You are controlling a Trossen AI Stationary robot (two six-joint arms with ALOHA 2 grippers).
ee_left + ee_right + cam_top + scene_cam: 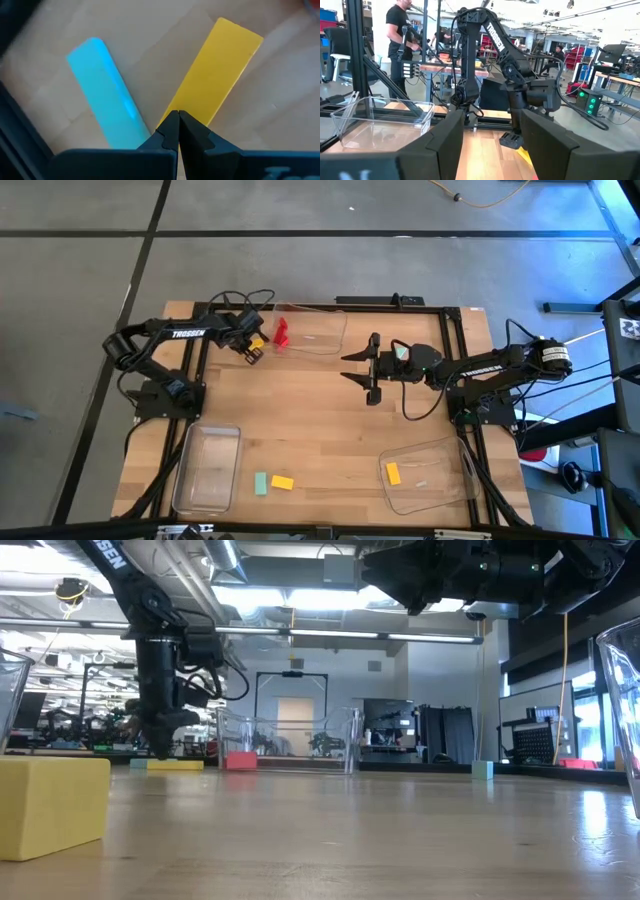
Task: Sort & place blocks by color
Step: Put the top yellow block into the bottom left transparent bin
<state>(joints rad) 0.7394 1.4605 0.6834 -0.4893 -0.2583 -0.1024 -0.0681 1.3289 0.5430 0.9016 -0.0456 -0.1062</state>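
My left gripper [251, 348] is shut at the far left, pointing steeply down, low over the table. Its tips [177, 125] stand over a yellow bar [220, 75], next to a pale teal bar [107, 100], both flat on the wood. Red blocks [282, 332] lie in the far clear tray [318, 332]. A teal block [402, 352] shows under my right arm. My right gripper [368, 370] hovers open and level over mid-table, with nothing between its fingers. A teal block [261, 483] and a yellow block [283, 482] lie near the front edge. My left gripper has its shut tips over the yellow bar's near end [172, 107], coming steeply from above. I cannot tell whether they touch the bar or the table.
A clear tray [207, 470] stands near left. Another tray [445, 480] near right holds an orange-yellow block [393, 473]. Black frame rails [195, 380] run along the table's sides. Bare wood lies between the two arms. A person stands in the room beyond the table.
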